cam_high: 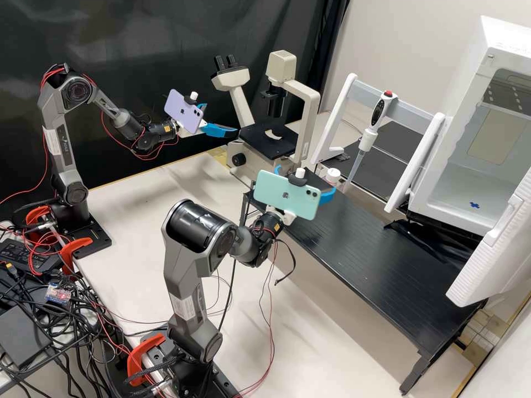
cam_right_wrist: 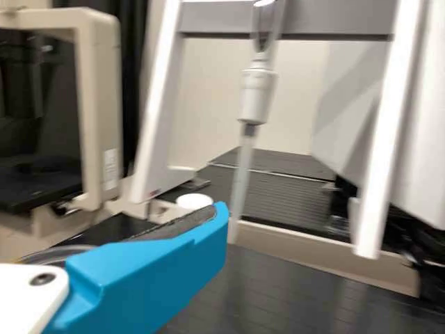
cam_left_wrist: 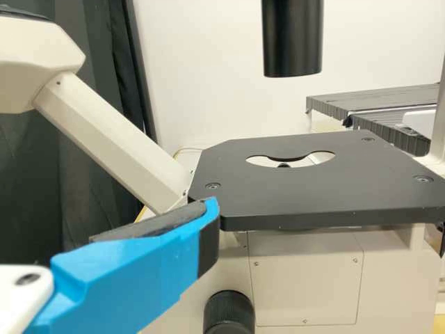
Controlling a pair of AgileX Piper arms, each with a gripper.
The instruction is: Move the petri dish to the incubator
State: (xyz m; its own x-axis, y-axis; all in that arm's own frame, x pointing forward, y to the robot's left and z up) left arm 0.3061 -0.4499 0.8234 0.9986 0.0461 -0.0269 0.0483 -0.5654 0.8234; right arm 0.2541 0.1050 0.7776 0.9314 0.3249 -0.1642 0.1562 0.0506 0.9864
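Securing the petri dish point(cam_right_wrist: 54, 252) seems in hand, its apparent rim beside the right gripper's point(cam_high: 306, 181) spread fingers, grip unclear; next, level closure, then carry to incubator point(cam_high: 469, 102), high-view three o'clock; left gripper point(cam_high: 221, 119), ten o'clock, also spread.

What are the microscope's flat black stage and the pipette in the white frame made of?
The stage looks like metal with a matte black coating: a thin, straight-edged plate with screws near its corners. The pipette's body seems to be smooth white plastic. Its long tube is translucent and pale, so plastic or perhaps glass.
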